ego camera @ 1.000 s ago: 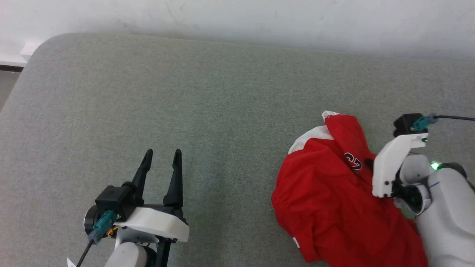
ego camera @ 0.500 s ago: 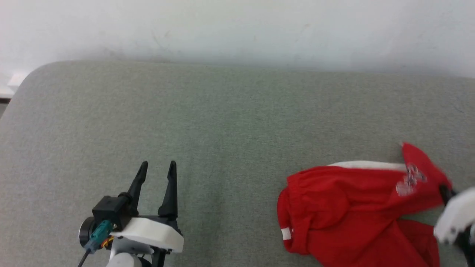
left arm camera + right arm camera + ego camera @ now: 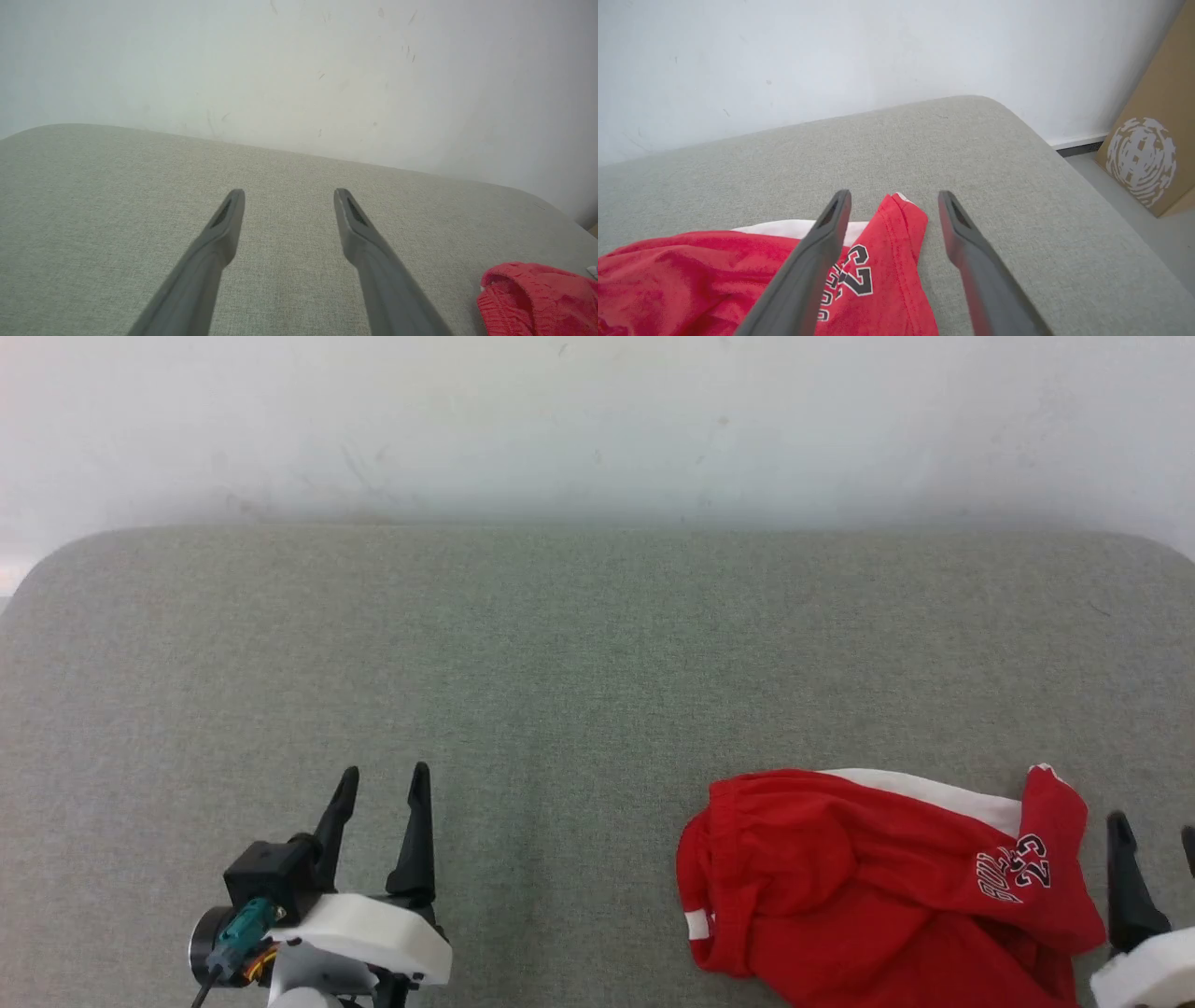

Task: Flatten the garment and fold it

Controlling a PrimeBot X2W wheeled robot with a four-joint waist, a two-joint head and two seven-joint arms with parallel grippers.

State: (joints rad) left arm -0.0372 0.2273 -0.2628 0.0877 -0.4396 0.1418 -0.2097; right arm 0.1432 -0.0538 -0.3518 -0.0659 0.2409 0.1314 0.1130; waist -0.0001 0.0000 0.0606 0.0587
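The red garment (image 3: 840, 887) lies crumpled at the lower right of the grey fabric surface (image 3: 560, 663). It has a white side stripe (image 3: 934, 791) along its far edge, and its "BULLS 23" print (image 3: 1016, 870) faces up. My right gripper (image 3: 1156, 829) stands open just right of the garment's right corner. In the right wrist view the right gripper (image 3: 894, 195) hovers over that printed corner of the garment (image 3: 887, 261), holding nothing. My left gripper (image 3: 384, 773) is open at the lower left, far from the cloth. In the left wrist view the left gripper (image 3: 289, 192) is open over bare surface, and the garment's edge (image 3: 537, 298) shows at the lower right.
A white wall (image 3: 597, 420) rises directly behind the surface. The surface's rounded right corner (image 3: 994, 105) drops to the floor, where a brown cardboard box (image 3: 1153, 154) stands. Bare fabric stretches between the left gripper and the garment.
The head camera has tilted, shifting the whole picture. My right gripper dragged the garment's printed corner to the right, let it go and drew back open. The left gripper has held still.
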